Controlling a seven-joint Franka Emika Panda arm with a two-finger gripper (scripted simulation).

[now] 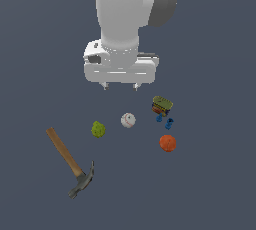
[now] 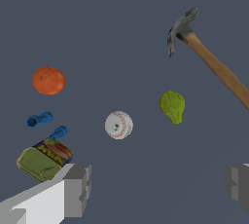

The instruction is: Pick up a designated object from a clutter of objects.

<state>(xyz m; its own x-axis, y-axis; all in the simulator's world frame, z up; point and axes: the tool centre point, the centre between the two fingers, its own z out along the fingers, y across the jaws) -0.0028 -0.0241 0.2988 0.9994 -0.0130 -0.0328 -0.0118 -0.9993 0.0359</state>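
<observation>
Yellow-green and slightly lumpy: the designated ball (image 1: 98, 129), resting on the dark desk (image 1: 210, 189) well clear of any visible edge, just beside the white baseball (image 1: 128, 120) and near the handle of the wooden-handled hammer (image 1: 70, 161). Hand (image 1: 120, 87) high above the clutter, fingers (image 2: 78, 189) spread wide and holding nothing, hanging more over the baseball than over the target. Step in hand, judging by the layout: line up over the green ball, then descend. Best done by shifting sideways toward the hammer side first, centring the open jaws on the lumpy ball, and only then lowering. Worth turning the wrist so neither finger lands on the baseball or clips the hammer handle. Orange ball (image 1: 168, 143), olive-topped block (image 1: 162, 106) and blue pieces (image 1: 169, 123) well apart on the far side, no obstacle. Close gently, low on the ball, since the round shape could squirt out.
</observation>
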